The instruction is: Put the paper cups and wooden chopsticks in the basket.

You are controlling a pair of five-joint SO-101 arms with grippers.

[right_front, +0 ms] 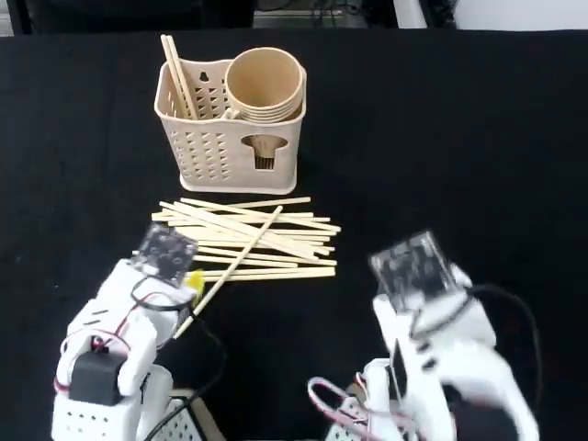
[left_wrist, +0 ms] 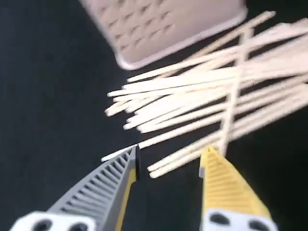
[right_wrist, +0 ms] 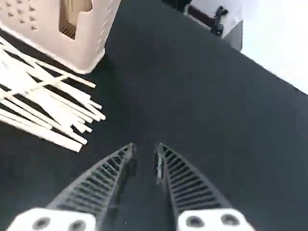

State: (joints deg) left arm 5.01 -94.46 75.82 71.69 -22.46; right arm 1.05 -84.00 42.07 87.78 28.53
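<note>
High view is showing the basket (right_front: 216, 152) standing far on the black surface (right_front: 441, 165), with stacked paper cups (right_front: 265, 84) sitting in its right compartment. Wooden chopsticks (right_front: 257, 241) are lying piled just near of it. Left claw (left_wrist: 172, 155) is hanging wide apart at the pile's near-left edge; right claw (right_wrist: 145, 150) is hovering narrowly apart, right of the pile.

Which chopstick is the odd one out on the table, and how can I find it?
Find the beige basket at the back of the black table; a pile of chopsticks lies in front of it. Nearly all lie sideways, but one slanted chopstick crosses over them, its near end poking out beyond the pile.
</note>
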